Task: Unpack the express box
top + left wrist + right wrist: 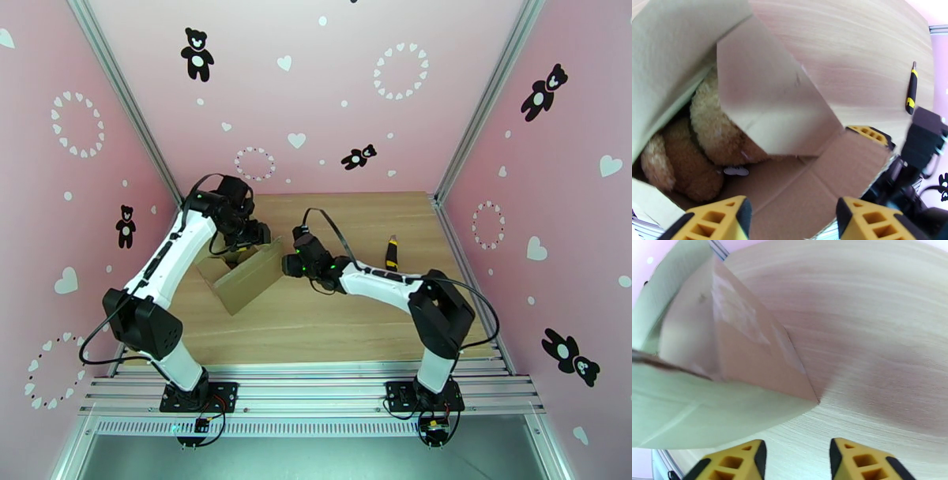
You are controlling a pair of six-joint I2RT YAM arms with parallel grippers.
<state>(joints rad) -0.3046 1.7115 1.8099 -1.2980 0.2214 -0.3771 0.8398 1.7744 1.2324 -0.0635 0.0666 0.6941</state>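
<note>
Box (249,278) looks light, stiff cardboard, likely slides on surface (332,325); pinch a flap edge. Soft bear (709,130) inside. Left gripper (792,210) and right gripper (796,452) both released, empty.

Rectangular brown corrugated cardboard box (246,282) is showing plain tan. Fuzzy plush toy (709,130) inside is reading golden-brown. Wood-grain tabletop (340,324) is showing pale beige streaks. Pink panel walls (316,103) are carrying white hearts, black teddy bears. Slim utility knife (391,253) is showing black-yellow.
</note>
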